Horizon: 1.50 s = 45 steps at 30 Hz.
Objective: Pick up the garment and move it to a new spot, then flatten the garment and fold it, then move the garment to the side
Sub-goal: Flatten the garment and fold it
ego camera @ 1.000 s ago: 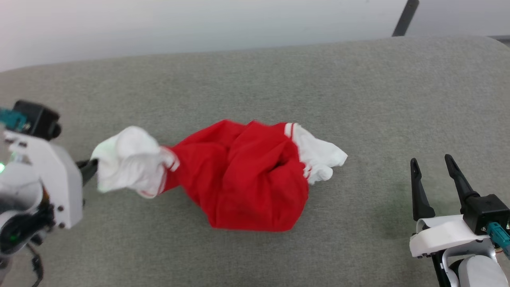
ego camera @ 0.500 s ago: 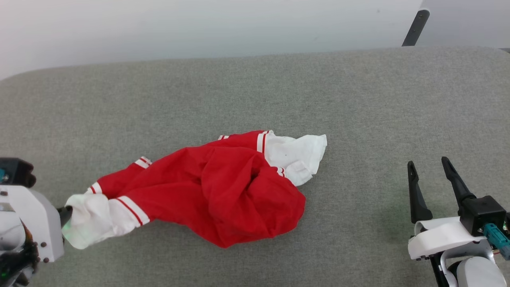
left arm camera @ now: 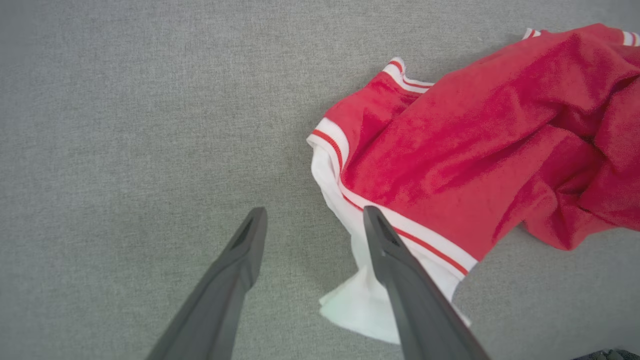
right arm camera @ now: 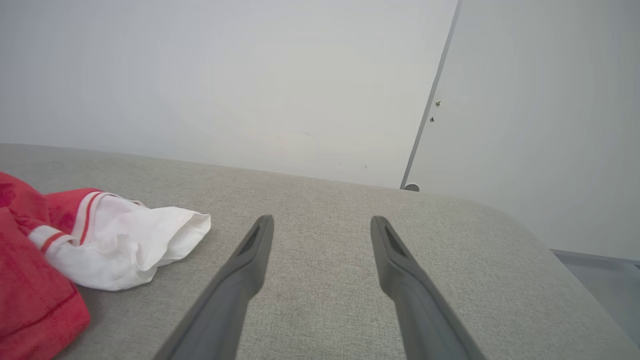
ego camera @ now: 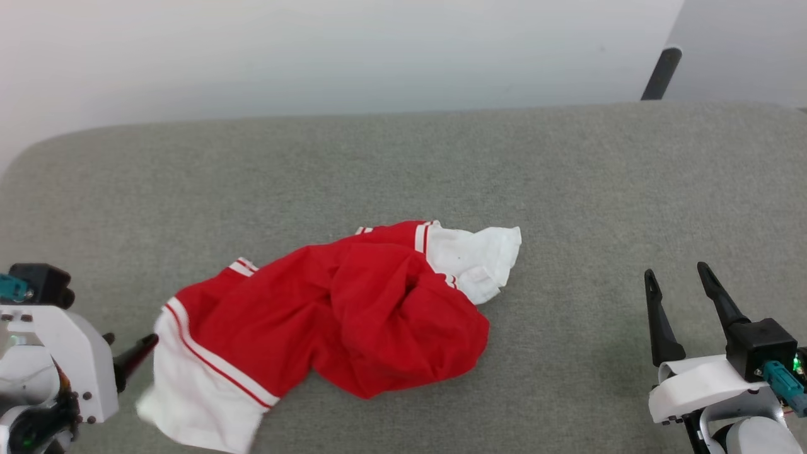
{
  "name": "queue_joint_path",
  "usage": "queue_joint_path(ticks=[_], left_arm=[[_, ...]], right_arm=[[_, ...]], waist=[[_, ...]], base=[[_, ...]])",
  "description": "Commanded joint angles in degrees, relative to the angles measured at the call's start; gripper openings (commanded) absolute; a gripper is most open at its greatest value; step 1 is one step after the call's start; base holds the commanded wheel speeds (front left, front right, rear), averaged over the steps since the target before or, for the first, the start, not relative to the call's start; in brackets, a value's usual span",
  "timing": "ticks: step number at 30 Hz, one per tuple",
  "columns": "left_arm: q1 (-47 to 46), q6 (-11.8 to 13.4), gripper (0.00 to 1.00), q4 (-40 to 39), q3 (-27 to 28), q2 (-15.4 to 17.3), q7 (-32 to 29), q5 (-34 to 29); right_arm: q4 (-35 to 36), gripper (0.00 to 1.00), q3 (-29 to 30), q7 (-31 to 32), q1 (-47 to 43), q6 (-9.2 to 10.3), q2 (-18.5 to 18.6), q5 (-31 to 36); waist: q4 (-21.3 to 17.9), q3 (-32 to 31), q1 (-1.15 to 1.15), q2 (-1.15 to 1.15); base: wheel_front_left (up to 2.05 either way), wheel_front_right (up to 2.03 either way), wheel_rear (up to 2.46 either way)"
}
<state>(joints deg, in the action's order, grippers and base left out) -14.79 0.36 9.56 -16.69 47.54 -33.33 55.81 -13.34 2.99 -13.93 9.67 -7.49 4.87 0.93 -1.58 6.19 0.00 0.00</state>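
Since one second ago the left gripper (left arm camera: pixel 313 212) has let go of the white sleeve (ego camera: pixel 202 397) that it held raised. The sleeve is still dropping onto the grey padded surface (ego camera: pixel 403 164), and the head camera has also tilted a little. The two left fingers stand wide apart with nothing between them, and one finger passes just over the sleeve edge. The right gripper (ego camera: pixel 676 271) is also fully spread and empty, well apart from the cloth.

The garment (ego camera: pixel 353 309) rests in the near middle of the surface, and its red body is bunched into a lump. I judge that the move to a new spot has just ended and the flattening comes next. This probably calls for both grippers to take opposite edges and draw the lump out.

Its long axis runs from the released sleeve at the robot's near left to the other sleeve (ego camera: pixel 476 261) farther right.
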Motion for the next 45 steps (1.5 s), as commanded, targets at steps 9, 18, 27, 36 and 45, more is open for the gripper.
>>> queue_joint_path(ticks=[9,18,27,36,45], left_arm=[[4.3,2.5,1.00,-6.3,1.9,0.2,6.0,-2.3],[10.7,5.8,1.00,-11.0,5.6,-3.7,23.8,-8.1],[15.7,6.7,1.00,-8.9,7.7,-10.5,43.3,-12.4],[17.4,5.0,1.00,-6.1,11.9,-18.7,48.5,-15.9],[16.0,-0.2,1.00,-6.3,17.1,-29.0,48.4,-22.6]], right_arm=[[1.0,1.00,-1.6,1.7,-1.7,0.00,1.1,-0.9],[1.4,1.00,-2.9,3.4,-3.3,0.00,1.7,-2.0],[2.3,1.00,-3.7,6.9,-2.3,0.00,3.3,-3.5],[2.3,1.00,-4.8,15.2,1.9,0.00,6.9,-7.0],[0.6,1.00,-6.1,26.9,7.9,0.01,11.6,-12.3]], waist=[[2.8,-3.8,0.00,0.00],[5.6,-6.4,0.00,0.00],[9.6,-6.1,0.00,0.00],[13.4,-3.0,0.00,0.00],[17.5,1.6,0.00,0.00]], base=[[0.00,0.00,0.00],[0.00,0.00,0.00],[0.00,0.00,0.00],[0.00,0.00,0.00],[0.00,0.00,0.00]])
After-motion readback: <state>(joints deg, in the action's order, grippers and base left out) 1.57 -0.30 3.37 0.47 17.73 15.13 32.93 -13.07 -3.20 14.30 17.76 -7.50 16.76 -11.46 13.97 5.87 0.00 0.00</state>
